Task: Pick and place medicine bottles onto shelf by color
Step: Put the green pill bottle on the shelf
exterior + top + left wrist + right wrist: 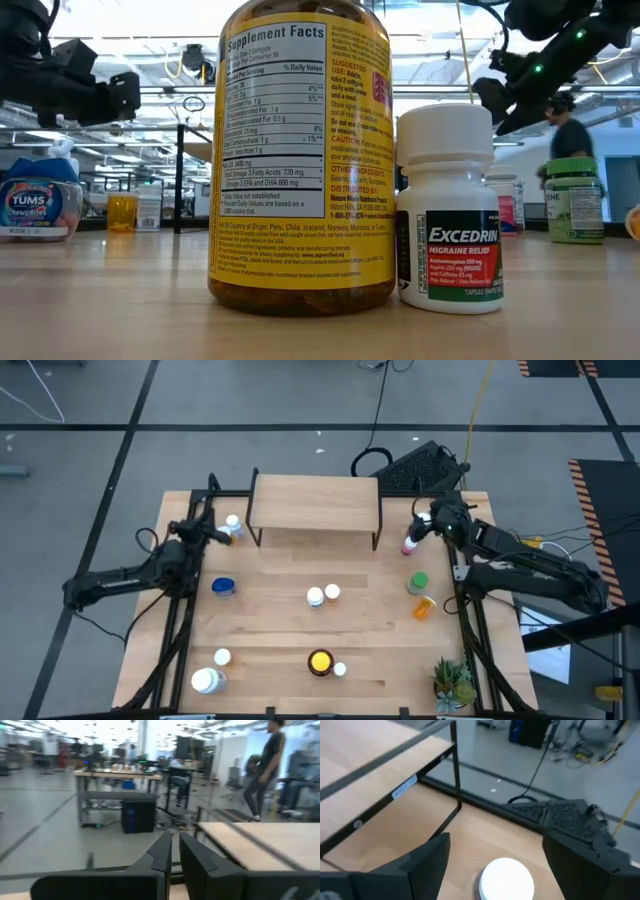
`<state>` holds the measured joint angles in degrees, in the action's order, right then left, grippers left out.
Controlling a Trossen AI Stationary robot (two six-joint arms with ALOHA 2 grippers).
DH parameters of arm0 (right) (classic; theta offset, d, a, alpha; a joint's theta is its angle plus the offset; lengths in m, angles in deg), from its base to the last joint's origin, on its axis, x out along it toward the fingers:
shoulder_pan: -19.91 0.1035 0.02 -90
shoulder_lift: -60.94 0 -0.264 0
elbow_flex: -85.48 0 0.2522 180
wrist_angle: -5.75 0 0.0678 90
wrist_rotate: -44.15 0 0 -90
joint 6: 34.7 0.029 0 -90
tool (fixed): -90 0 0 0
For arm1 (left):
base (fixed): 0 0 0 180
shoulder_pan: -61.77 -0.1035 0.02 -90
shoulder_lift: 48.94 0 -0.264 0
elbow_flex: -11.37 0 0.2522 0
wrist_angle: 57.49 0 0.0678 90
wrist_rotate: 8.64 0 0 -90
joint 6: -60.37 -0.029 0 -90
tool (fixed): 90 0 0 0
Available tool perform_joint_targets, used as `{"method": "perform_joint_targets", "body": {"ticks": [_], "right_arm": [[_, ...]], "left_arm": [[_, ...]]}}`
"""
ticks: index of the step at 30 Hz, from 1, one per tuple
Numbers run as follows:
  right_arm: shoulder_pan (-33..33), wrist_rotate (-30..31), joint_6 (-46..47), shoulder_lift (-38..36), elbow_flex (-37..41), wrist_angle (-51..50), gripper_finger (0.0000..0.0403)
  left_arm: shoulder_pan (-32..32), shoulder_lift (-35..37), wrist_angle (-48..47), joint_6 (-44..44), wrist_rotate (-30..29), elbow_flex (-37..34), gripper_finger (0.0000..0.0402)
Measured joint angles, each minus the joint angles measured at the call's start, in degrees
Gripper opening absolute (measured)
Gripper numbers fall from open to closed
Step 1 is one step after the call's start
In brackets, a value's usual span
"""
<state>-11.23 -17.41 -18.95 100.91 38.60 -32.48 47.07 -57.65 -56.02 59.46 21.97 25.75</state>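
Bottles scattered across wooden tabletop (360, 650), none on shelf (315, 503). Shelf at far centre of tabletop, light-wood board on thin black legs, top bare. Right tool (418, 528) just right of shelf's right legs, directly over pink-labelled bottle (409, 546) with white cap; fingers (420, 865) spread wide either side of that cap in right wrist view, released, nothing grasped, contact with cap not visible. Left tool (215, 532) at far left of tabletop, just left of shelf's left legs, fingers (162, 855) pressed nearly together with thin slit between, clenched on nothing visible. White-capped bottle (233, 524) just beside left tool, on shelf side; touching or apart not clear. Blue jar (223, 587) nearer, left of centre. Two white-capped bottles (323, 595) side by side at tabletop centre. Green bottle (418, 582) right of centre, orange bottle (426, 607) lying tilted just nearer than it. Large amber bottle with yellow lid (320, 661) near centre front, small white Excedrin bottle (340, 670) just beside it on right; both close in low view, standing upright, almost touching. Two more white-capped bottles (208, 678) at near left corner. Potted plant (452, 682) at near right corner. Large black mesh-covered object on floor beyond far right corner of tabletop. Person (265, 767) standing in room beyond, seen in left wrist view.
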Motion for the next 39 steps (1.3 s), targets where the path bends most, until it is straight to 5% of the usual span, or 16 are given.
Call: {"method": "perform_joint_targets", "body": {"ticks": [3,6,10,19,29,39], "right_arm": [[-4.58,-5.67,-1.16,2.36,-0.01,-1.76,0.0315],[-7.52,-6.53,-2.30,5.58,0.01,-4.01,0.0315],[-10.73,-12.72,-1.39,7.59,0.01,-2.24,0.0316],[-12.45,-18.72,-1.68,9.89,-0.14,-1.22,0.0312],[-12.39,-13.74,-3.98,9.42,-0.03,-2.49,0.0291],[-12.37,-11.73,-5.76,7.77,0.08,-4.11,0.0328]], "left_arm": [[-2.87,-1.49,-1.49,-3.80,5.00,0.00,0.0037],[-5.07,-2.79,-0.26,-10.90,16.31,-0.02,0.0037],[-5.90,-3.83,3.80,-7.66,24.98,-0.02,0.0037],[-5.86,-4.04,3.91,-6.30,28.15,-0.02,0.0037],[-4.18,-4.04,1.01,-1.15,30.52,-0.01,0.0042],[-0.04,-4.04,-1.65,4.46,31.33,-0.02,0.0137]]}}
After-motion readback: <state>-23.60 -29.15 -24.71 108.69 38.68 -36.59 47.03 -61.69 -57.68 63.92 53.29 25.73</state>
